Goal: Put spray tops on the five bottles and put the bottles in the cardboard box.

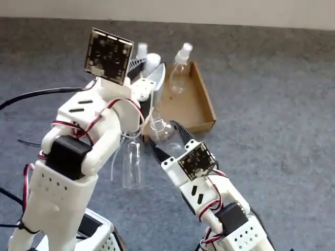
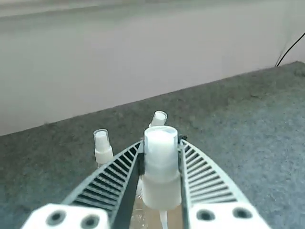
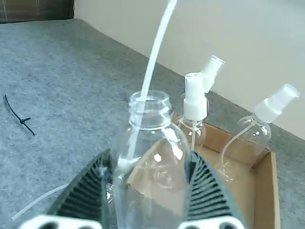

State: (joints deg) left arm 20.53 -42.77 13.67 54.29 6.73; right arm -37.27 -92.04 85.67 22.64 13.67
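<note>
L arm's hand [image 2: 161,143] is up over the near end of the box, clamped on a white spray top [image 2: 161,176]. Its dip tube [image 3: 153,57] runs down into the neck of the open bottle [image 3: 148,107]. Top not seated yet, head well above the neck.

Next along, on the grey surface [image 1: 272,157] btw the arms, a clear bottle [image 1: 131,166] lies on its side. Looks uncapped, can't be sure. Thin loose tube [image 3: 35,204] on the surface near it.

R hand [image 3: 151,164] is clamped round the open bottle's body, holding it upright just in front of the cardboard box [image 1: 209,104].

In the box, furthest right: 3 bottles w/ tops on, standing. They are the near one [image 3: 193,126], one behind it w/ tilted top [image 3: 212,66], and the right one [image 3: 240,148].

Progress, my read:
- 3 of 5 capped + boxed.
- 4th is mid-capping: tube in, top needs lowering + fixing on, then into the box.
- 5th = the lying bottle, prob needs a top, then boxing.

A bit past halfway.
</note>
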